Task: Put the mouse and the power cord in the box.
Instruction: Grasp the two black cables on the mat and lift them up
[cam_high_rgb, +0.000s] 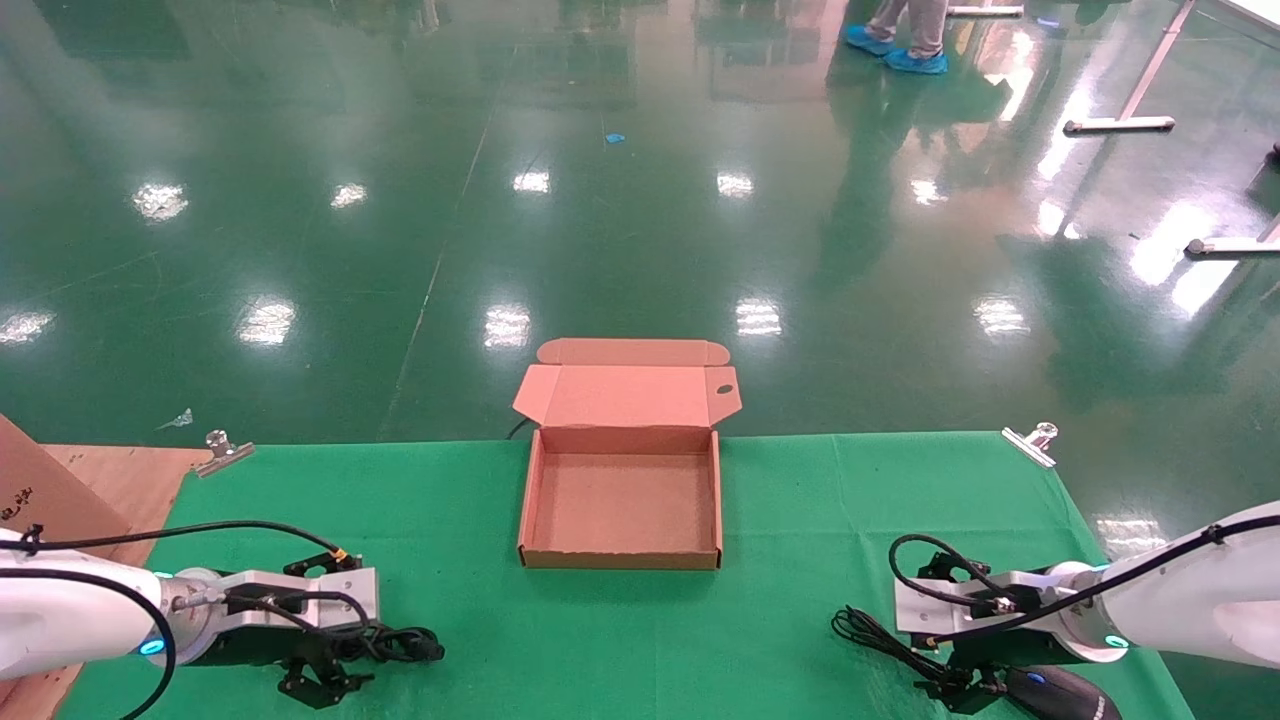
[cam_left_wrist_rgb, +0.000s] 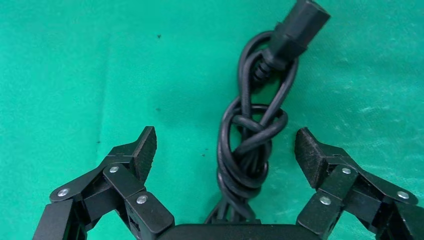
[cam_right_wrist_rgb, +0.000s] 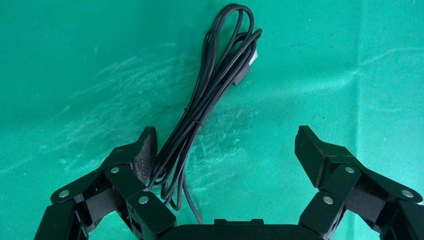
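The box (cam_high_rgb: 620, 505) lies open in the middle of the green table, its lid folded back and nothing inside. At the front left, my left gripper (cam_high_rgb: 322, 686) (cam_left_wrist_rgb: 226, 147) is open and low over the cloth. It straddles the power cord (cam_left_wrist_rgb: 248, 150) (cam_high_rgb: 405, 645), a knotted black bundle with its plug (cam_left_wrist_rgb: 300, 27) pointing away. At the front right, my right gripper (cam_high_rgb: 958, 690) (cam_right_wrist_rgb: 226, 146) is open too. The mouse (cam_high_rgb: 1062, 694) lies just beside it at the table's front edge. The mouse's thin cable (cam_right_wrist_rgb: 215, 80) (cam_high_rgb: 872, 634) runs past one finger; the mouse body is hidden in the right wrist view.
Metal clips (cam_high_rgb: 222, 450) (cam_high_rgb: 1032, 441) hold the green cloth (cam_high_rgb: 800, 560) at the table's back corners. Brown cardboard (cam_high_rgb: 60, 485) lies off the left edge. Beyond the table is shiny green floor, with a person's feet (cam_high_rgb: 900, 50) far back.
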